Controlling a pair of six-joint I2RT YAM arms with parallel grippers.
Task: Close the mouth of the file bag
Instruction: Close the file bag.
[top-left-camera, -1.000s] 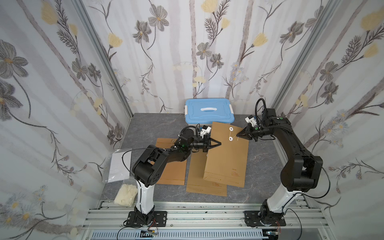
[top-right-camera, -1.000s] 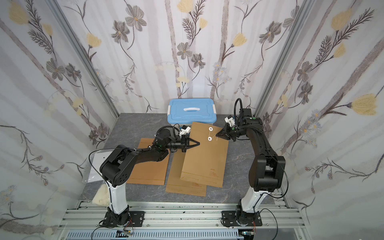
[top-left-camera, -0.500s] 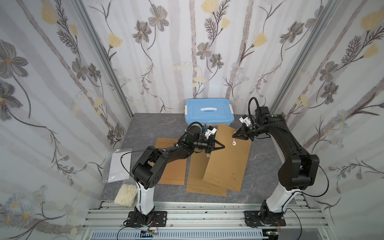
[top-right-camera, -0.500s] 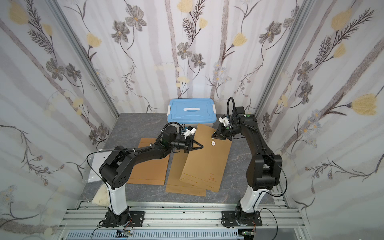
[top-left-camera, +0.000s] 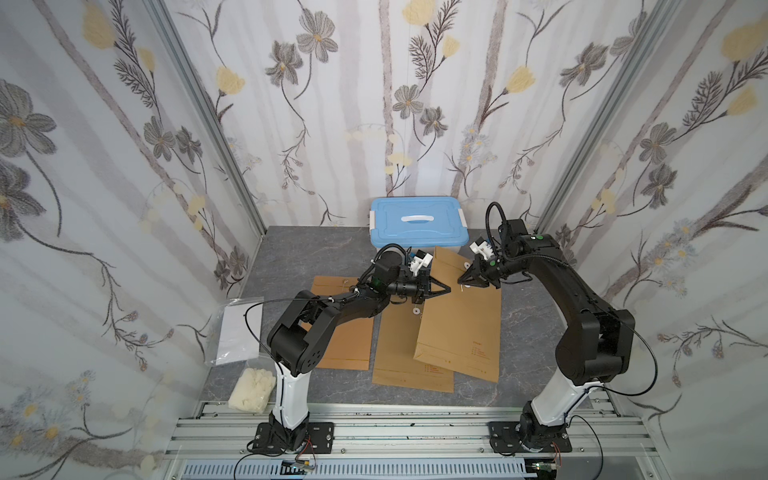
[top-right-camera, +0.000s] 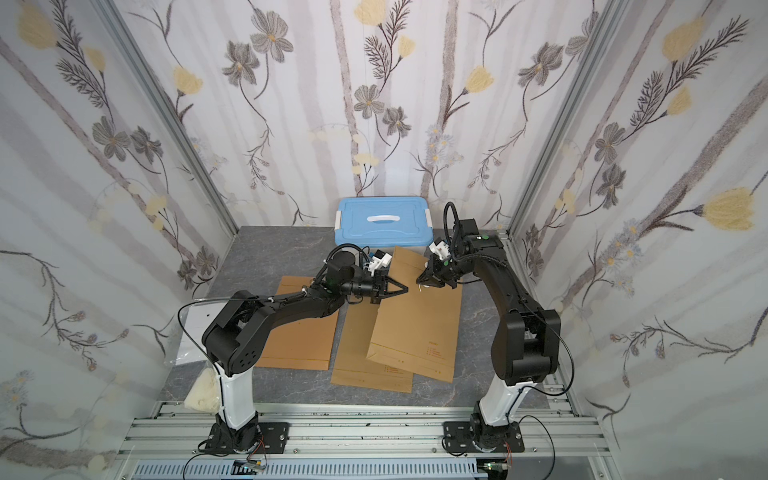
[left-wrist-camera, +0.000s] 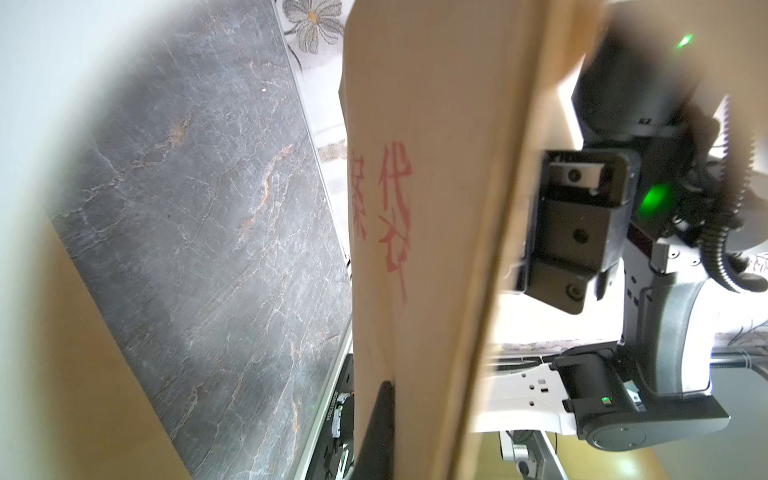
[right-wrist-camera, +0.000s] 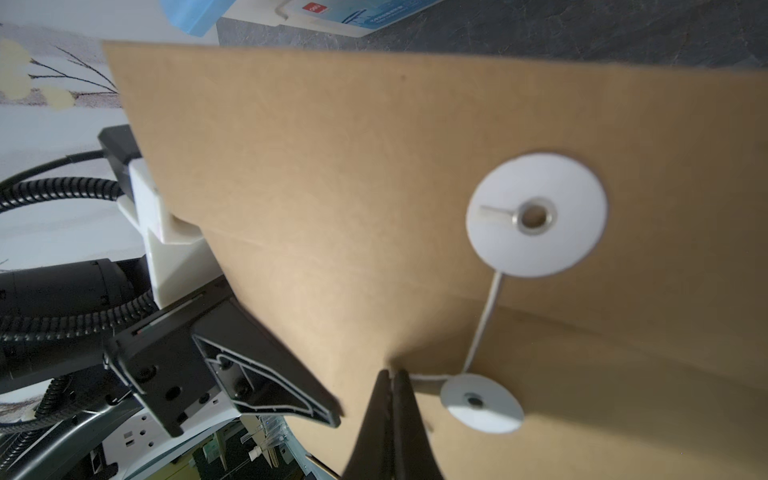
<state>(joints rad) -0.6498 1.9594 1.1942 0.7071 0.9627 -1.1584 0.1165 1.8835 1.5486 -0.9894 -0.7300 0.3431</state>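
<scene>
Closing the bag (top-left-camera: 465, 324) with its string tie.

**Layout, left to right.** Two spare envelopes, the left (top-left-camera: 347, 345) and the middle (top-left-camera: 399, 357), lie flat on the tabletop (top-left-camera: 316, 253). The bag overlaps the middle one. Its mouth end points to the back edge, just in front of the blue box (top-left-camera: 417, 222).

**End effectors.** The left end effector (top-left-camera: 446, 288) is clenched at the bag's left edge. It seems to pinch the paper and prop the mouth end up. The right end effector (top-left-camera: 460, 281) is also clenched. It appears to grip the string (right-wrist-camera: 484, 320) just past the free disc (right-wrist-camera: 482, 403).

**Doing the step well (a judgement).**
- The left should hold the bag steady.
- The right should lead the string taut under the free disc's rim in full turns.
- Neither should drag the flap open or tear a disc loose.

**Writing.**
- Large red characters (left-wrist-camera: 390, 216) on the bag's face are partly hidden and seem to read 案袋.
- Small red print (top-left-camera: 480, 351) near the bag's bottom cannot be read.
- The box label (right-wrist-camera: 365, 12) cannot be read either.
</scene>
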